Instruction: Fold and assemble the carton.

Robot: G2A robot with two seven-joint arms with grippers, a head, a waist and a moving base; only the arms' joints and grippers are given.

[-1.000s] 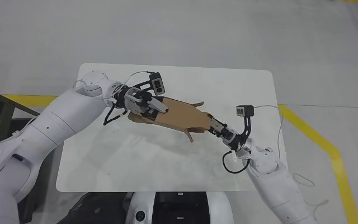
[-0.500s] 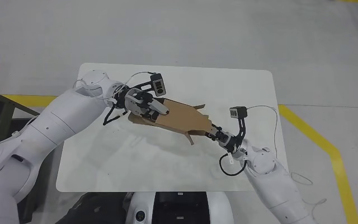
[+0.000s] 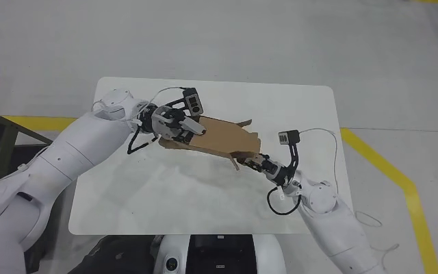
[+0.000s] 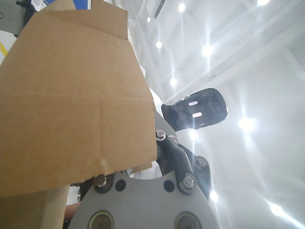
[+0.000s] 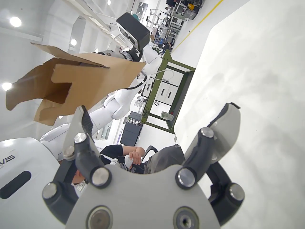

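Left gripper (image 3: 183,127) is clamped on the left end of the brown, partly opened corrugated-cardboard carton (image 3: 222,139) and holds it clear of the white table (image 3: 301,103). Right gripper (image 5: 155,117), jaws spread and empty, sits just beside the carton's right-end flaps.

Judgement: light, stiff across panels, hinges readily at creases, flaps tear-prone. Best gripped on a panel edge near a crease, not on a loose flap.

Versus 1.0 s ago: right gripper has shifted slightly, still open beside the carton's right end.

White table (image 3: 205,198), rectangular with rounded corners, plain matte top. Stands on grey floor (image 3: 274,41). Yellow floor line (image 3: 383,161) runs past both its short sides.
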